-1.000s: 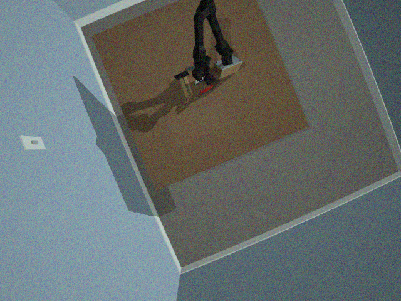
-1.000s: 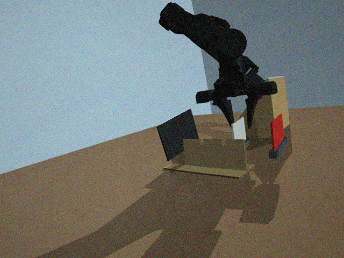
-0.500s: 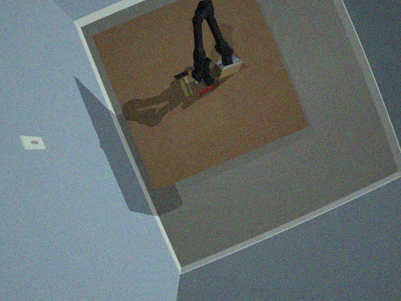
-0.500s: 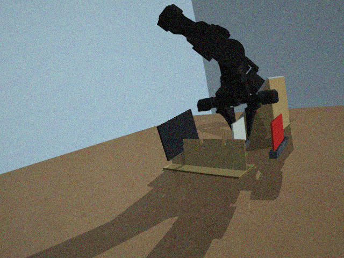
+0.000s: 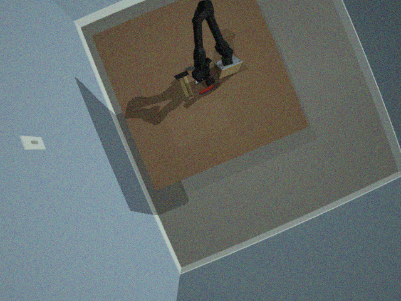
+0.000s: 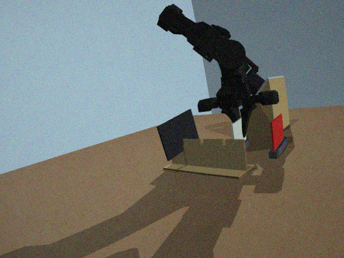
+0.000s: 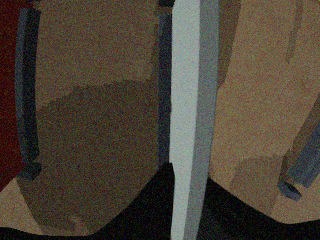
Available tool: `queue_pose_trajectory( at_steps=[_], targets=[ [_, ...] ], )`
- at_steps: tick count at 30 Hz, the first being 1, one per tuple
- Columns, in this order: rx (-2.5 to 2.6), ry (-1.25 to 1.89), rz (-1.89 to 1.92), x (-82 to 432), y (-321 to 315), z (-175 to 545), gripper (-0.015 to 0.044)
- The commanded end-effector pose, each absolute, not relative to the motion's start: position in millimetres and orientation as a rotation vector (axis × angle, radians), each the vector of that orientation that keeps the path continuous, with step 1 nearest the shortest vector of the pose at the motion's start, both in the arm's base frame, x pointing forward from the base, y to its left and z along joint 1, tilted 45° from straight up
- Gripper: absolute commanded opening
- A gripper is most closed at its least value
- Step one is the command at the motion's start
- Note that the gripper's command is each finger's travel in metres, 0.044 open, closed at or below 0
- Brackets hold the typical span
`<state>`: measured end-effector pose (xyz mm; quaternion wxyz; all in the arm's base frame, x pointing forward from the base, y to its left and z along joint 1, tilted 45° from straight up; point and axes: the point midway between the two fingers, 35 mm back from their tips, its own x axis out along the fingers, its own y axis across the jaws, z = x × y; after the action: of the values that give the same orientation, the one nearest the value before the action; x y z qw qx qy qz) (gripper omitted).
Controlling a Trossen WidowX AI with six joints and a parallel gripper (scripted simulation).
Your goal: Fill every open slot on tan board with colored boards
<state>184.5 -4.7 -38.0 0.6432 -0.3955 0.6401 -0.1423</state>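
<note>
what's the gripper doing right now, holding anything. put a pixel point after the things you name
Gripper [image 5: 196,83] [image 6: 240,128] [image 7: 191,172]: closed on the white board [image 6: 237,129] [image 7: 185,100].

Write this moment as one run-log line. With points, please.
gripper [image 5: 209,81] [image 6: 241,122] [image 7: 191,175]: shut on white board [image 6: 236,129] [image 7: 185,90] | red board [image 5: 206,89] [image 6: 277,131] [image 7: 7,90]: in holder [image 6: 278,150] [image 7: 28,85] | tan board [image 5: 185,84] [image 6: 214,153]: two slots open

Bare room, pale blue walls [image 5: 58,181] [image 6: 91,61], white skirting [image 5: 291,223], brown tabletop [image 5: 226,129] [image 6: 83,177]

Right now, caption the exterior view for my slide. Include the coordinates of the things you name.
Gripper [image 5: 202,81] [image 6: 241,126] [image 7: 190,175] shut on the white board [image 5: 197,82] [image 6: 236,129] [image 7: 185,90], red board [image 5: 206,89] [image 6: 277,132] [image 7: 7,90] standing in its holder [image 6: 278,150] [image 7: 27,90].
</note>
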Motion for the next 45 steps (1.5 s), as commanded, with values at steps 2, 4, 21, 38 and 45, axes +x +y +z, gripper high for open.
queue_pose_trajectory(
  at_steps=[2, 4, 21, 38, 45],
  targets=[
    [-0.906, 1.459, -0.322, 183.8, -1.3, -34.2, 0.0000],
    [-0.906, 1.459, -0.322, 183.3, 1.1, -31.8, 0.0000],
    [-0.905, 1.459, -0.321, 179.2, 22.3, -10.5, 0.0000],
    [-0.904, 1.460, -0.320, 174.4, 46.0, 13.4, 0.0000],
    [-0.904, 1.460, -0.319, 172.2, 56.4, 24.0, 0.0000]
  ],
)
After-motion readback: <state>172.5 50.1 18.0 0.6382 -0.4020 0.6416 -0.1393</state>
